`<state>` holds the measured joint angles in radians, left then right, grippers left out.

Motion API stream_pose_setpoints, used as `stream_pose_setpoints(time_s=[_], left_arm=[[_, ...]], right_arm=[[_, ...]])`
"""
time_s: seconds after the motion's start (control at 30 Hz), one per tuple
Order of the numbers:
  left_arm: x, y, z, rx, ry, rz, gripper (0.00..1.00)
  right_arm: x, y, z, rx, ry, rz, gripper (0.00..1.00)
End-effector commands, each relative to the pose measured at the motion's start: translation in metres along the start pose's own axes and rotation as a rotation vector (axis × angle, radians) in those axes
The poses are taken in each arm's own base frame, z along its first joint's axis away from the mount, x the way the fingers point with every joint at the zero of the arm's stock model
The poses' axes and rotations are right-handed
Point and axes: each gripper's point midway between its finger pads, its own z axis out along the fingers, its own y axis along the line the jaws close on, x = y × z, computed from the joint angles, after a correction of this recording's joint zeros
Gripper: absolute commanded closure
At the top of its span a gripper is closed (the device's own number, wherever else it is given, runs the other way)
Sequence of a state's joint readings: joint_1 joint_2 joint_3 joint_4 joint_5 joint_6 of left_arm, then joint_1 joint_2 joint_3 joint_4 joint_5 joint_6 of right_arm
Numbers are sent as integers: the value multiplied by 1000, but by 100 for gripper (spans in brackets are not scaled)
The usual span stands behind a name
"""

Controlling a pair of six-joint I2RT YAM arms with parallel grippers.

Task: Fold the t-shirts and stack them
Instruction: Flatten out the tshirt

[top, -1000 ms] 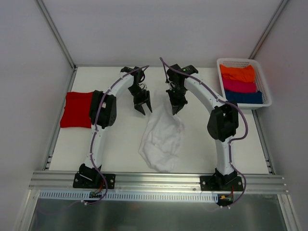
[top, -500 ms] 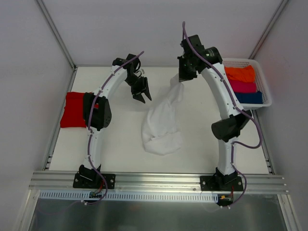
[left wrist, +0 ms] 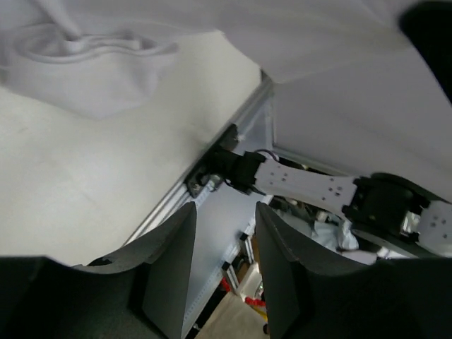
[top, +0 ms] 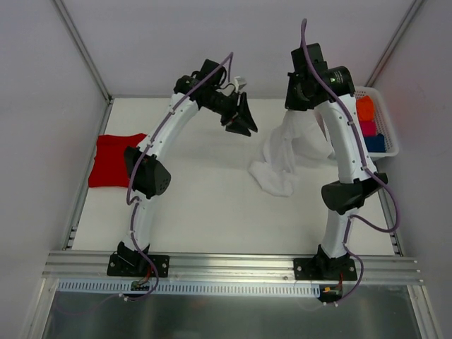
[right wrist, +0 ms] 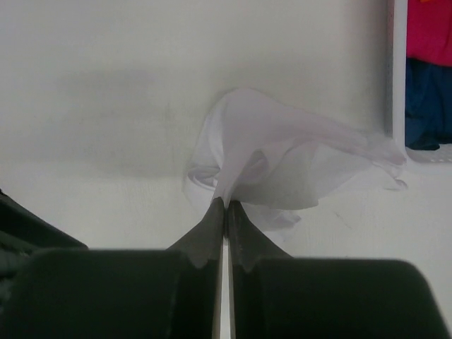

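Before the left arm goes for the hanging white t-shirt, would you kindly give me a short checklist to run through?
1. Right fingers shut on the white t-shirt: ok.
2. White t-shirt lifted off the table: not ok, its lower part lies bunched on the table.
3. Left fingers apart and empty: ok.
4. A free hem or corner showing for the left fingers to take: cannot tell, the cloth hangs crumpled.
5. Red t-shirt lying as a neat rectangle at the table's left edge, apart from the white one: ok.
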<state>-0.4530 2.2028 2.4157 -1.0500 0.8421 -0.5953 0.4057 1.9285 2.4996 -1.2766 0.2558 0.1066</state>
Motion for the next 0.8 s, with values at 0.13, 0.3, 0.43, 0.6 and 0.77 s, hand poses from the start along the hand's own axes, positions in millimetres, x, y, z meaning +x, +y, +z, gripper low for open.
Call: stream_pose_setpoints(time_s=[0.13, 0.3, 0.43, 0.6, 0.77], left_arm=[[44, -48, 64, 273, 303, 32, 64], [31, -40, 53, 240, 233, 49, 61], [24, -29, 50, 221, 215, 24, 62], [19, -25, 50, 207, 198, 21, 62], [8, -19, 61, 192, 170, -3, 62]], right_arm=[[20, -3, 12, 72, 90, 20, 100], [-85, 34, -47, -126, -395, 40, 99], [-107, 24, -41, -176, -405, 145, 99], [-115, 39, -53, -248, -480, 117, 100], [-141, 55, -56, -337, -531, 161, 99]])
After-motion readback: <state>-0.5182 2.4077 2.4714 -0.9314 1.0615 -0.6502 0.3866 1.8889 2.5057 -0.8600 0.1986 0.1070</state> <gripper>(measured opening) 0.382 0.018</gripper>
